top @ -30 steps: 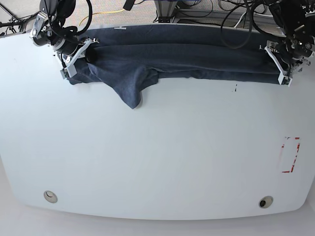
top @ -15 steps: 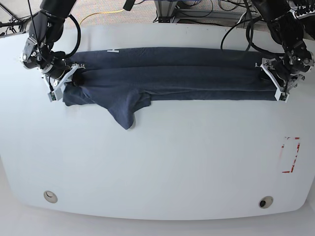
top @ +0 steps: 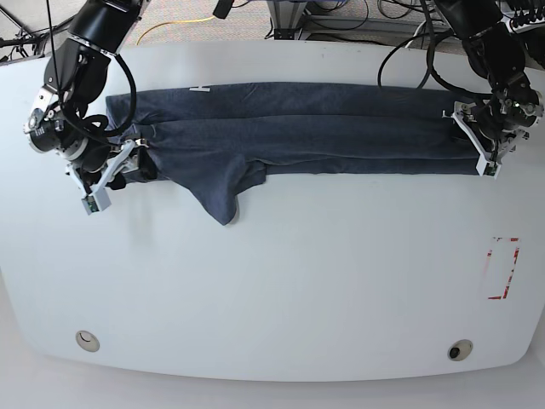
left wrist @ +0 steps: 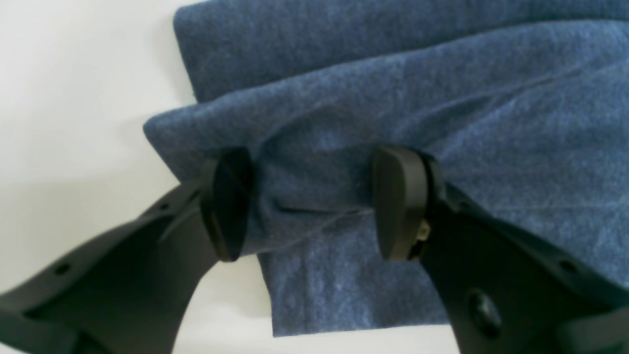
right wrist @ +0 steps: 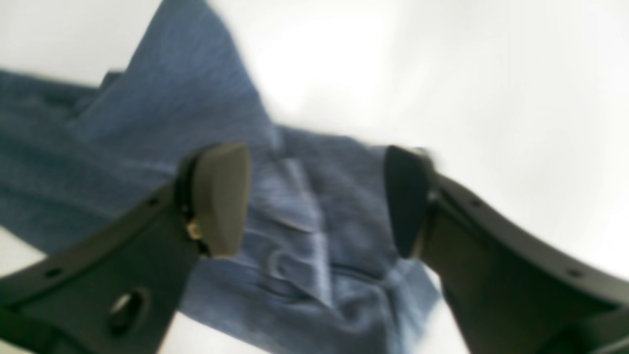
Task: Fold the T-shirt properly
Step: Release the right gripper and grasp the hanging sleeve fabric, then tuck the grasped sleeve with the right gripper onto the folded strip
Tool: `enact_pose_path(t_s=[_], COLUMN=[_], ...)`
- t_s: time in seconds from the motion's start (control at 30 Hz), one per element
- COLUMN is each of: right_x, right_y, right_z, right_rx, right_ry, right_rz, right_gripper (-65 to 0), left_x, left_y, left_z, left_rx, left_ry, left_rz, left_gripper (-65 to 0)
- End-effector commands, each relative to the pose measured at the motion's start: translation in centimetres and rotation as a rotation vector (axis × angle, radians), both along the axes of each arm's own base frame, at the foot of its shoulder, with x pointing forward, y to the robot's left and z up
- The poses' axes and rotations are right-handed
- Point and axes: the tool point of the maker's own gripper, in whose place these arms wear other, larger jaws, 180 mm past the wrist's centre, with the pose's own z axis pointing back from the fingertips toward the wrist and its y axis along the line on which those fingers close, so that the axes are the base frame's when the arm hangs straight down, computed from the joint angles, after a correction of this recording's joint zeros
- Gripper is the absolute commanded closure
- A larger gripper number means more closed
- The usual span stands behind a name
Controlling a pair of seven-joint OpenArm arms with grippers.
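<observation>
Base view: T-shirt (top: 298,128), dark navy, lies as long folded band across upper part of white table (top: 281,281); one sleeve flap hangs down toward frame centre-left. Right gripper (top: 115,175) at band's left end, left gripper (top: 484,141) at right end.

Left wrist view: left gripper (left wrist: 309,201) pads spread, fold of T-shirt (left wrist: 442,98) seen between them, both pads above cloth, not touching it.

Right wrist view: blurred; right gripper (right wrist: 314,196) spread wide above crumpled T-shirt (right wrist: 304,246) edge, not clamping.
</observation>
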Motion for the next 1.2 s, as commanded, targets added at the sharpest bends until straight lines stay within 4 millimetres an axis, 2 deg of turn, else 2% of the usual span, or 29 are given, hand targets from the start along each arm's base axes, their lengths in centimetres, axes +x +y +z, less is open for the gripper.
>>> enact_pose_path(t_s=[0.0, 0.1, 0.23, 0.3, 0.47, 0.63, 0.83, 0.97, 1.17], right_x=[2.0, 3.4, 5.3, 6.3, 7.7, 7.6, 7.4, 7.2, 7.5], right_y=[1.0, 3.5, 5.6, 7.7, 10.0, 11.1, 12.5, 12.9, 12.7], right_z=[1.4, 0.6, -0.2, -1.1, -2.9, -4.4, -4.7, -4.8, -4.6], right_rx=[-0.005, 0.002, 0.011, 0.040, 0.102, 0.131, 0.144, 0.139, 0.137], right_ry=[-0.061, -0.052, -0.045, -0.027, -0.001, 0.042, 0.035, 0.040, 0.030], right_rz=[0.039, 0.099, 0.144, 0.183, 0.219, 0.235, 0.269, 0.282, 0.277], right_gripper=[-45.8, -45.8, -45.8, -45.8, -45.8, -45.8, -45.3, -33.9, 0.0], left_x=[-0.5, -0.4, -0.3, -0.4, -0.4, -0.6, -0.8, -0.7, -0.8], left_y=[1.0, 0.9, 0.9, 0.9, 0.8, 1.0, 1.1, 1.1, 1.1], left_z=[0.1, 0.2, 0.2, 0.2, 0.1, 0.0, 0.0, 0.1, -0.1], left_rx=[0.038, 0.040, 0.038, 0.039, 0.038, 0.036, 0.039, 0.041, 0.038], left_ry=[0.032, 0.027, 0.026, 0.027, 0.030, 0.035, 0.038, 0.035, 0.040], left_rz=[0.010, 0.009, 0.010, 0.008, 0.008, 0.014, 0.013, 0.012, 0.013], left_gripper=[-35.8, -35.8, -35.8, -35.8, -35.8, -35.8, -35.8, -35.8, -35.8])
